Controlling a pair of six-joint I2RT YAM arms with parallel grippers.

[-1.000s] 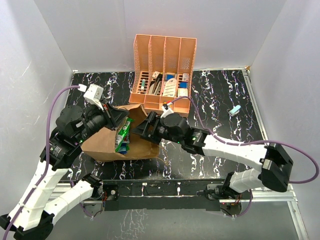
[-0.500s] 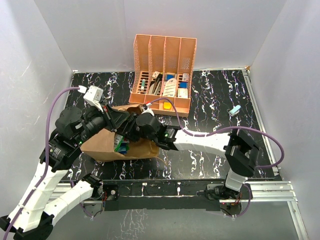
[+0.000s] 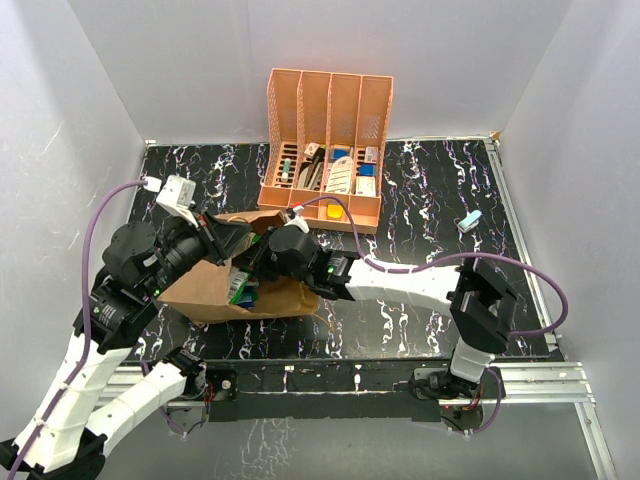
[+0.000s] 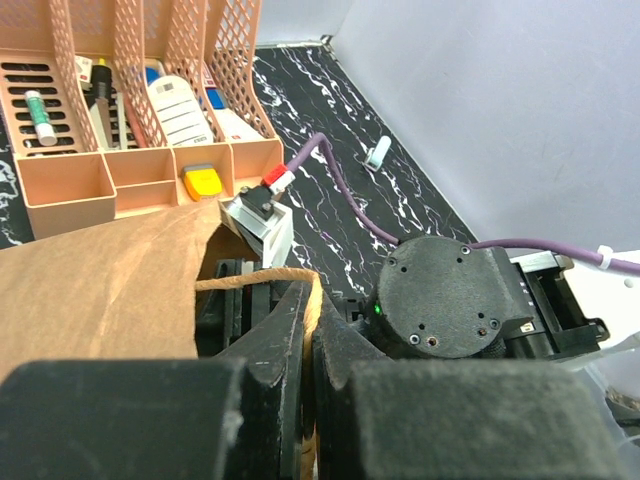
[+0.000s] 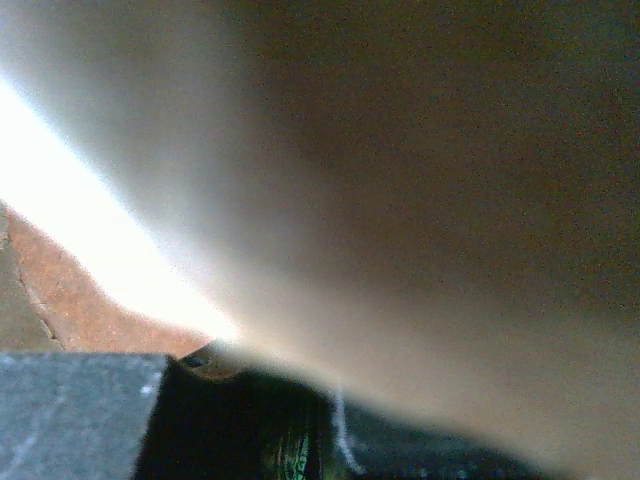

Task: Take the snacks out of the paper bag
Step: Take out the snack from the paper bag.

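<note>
left pincer [image 3: 222,240]: closed on the bag's twisted paper handle. It holds the mouth lifted, about where it was a second ago.
bag [image 3: 195,292]: lies on its side, hanging from the left pincer and spreading below it. The mouth faces the right pincer and is propped open.
cord [image 4: 250,280]: the handle loop runs between the left pincer's fingers.
snacks [image 3: 240,287]: green and blue packets show in the mouth, below the left pincer and just left of the right pincer. None is out of the bag yet.
right pincer [image 3: 264,262]: a second ago it stood wide open outside the mouth. Now it is pushed into the mouth and its jaws have come together.
meaning: this looks like the grab on a packet. If the grip has caught, drawing it out is the next step.
rack [image 3: 325,110]: stands behind the right pincer, well apart from it, and has not moved.
hidden: from above, the right pincer's tips are buried in the bag. Its own camera gives a blur of brown paper and only a sliver of the snacks' green at the bottom, so I cannot tell whether a packet sits between the jaws. How many packets lie deeper in the bag is also unseen.
</note>
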